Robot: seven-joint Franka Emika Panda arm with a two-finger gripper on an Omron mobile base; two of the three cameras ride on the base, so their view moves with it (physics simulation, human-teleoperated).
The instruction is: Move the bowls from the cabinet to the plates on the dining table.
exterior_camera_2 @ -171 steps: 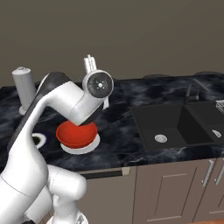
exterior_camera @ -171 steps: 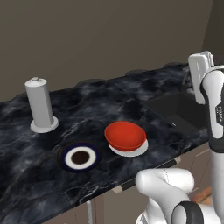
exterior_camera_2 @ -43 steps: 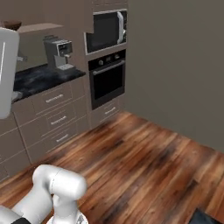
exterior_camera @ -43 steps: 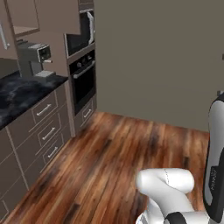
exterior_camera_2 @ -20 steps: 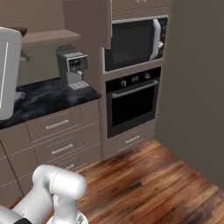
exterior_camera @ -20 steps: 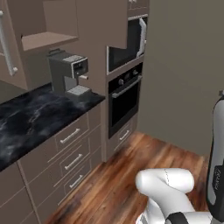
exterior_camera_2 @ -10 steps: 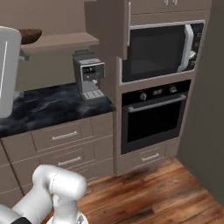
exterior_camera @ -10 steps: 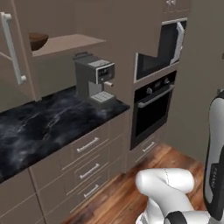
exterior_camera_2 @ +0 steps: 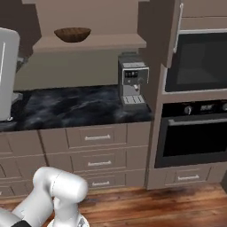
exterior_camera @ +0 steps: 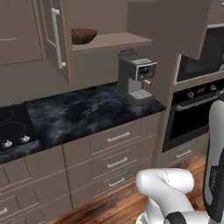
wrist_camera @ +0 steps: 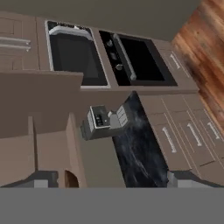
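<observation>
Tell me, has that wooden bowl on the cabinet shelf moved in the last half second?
No. The wooden bowl sits on the same shelf above the coffee machine; the robot's base turned, shifting the whole picture.

A dark brown wood-grain bowl (exterior_camera_2: 72, 34) sits upright on the shelf of the open taupe cabinet (exterior_camera: 56, 39).

The left base view is looking forward and to the right across the marble counter (exterior_camera: 87, 111), from behind the arm at middle distance. The right base view is facing the same wall more squarely, from the other side. Both are taking in the coffee machine (exterior_camera: 136, 74), the open cabinet (exterior_camera_2: 88, 42) shelf with the wooden bowl (exterior_camera_2: 72, 34), and the drawers (exterior_camera_2: 97, 137). The hand view is looking along the gripper (wrist_camera: 107, 180), rolled sideways, with the coffee machine ahead of the jaws between them, and the oven (wrist_camera: 140, 61) beyond.
</observation>
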